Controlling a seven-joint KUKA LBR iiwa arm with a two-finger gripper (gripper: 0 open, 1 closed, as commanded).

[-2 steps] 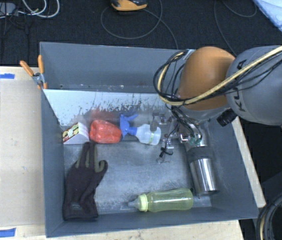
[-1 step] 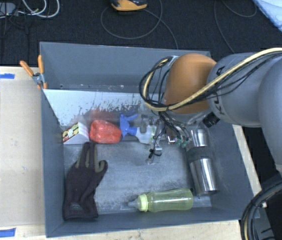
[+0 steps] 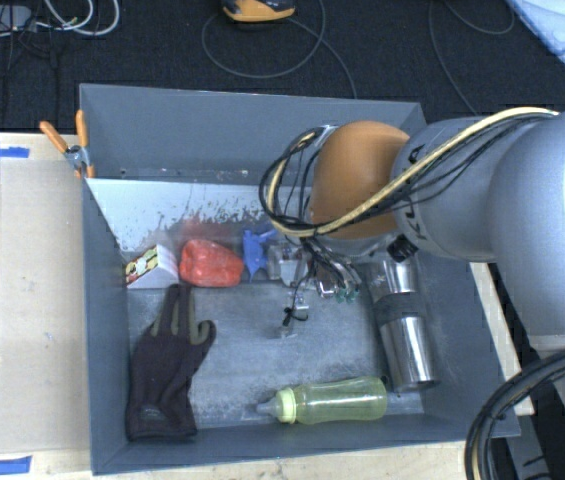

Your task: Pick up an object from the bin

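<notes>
Blue angular piece and a crumpled red lump lie just left of your gripper — it hangs over bare grey bin floor, its grip unreadable.

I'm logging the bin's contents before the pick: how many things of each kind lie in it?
Black fabric glove: 1
Red crumpled lump: 1
Small white and yellow box: 1
Blue plastic piece: 1
Silver metal cylinder: 1
Yellow-green plastic bottle: 1
Total: 6
</notes>
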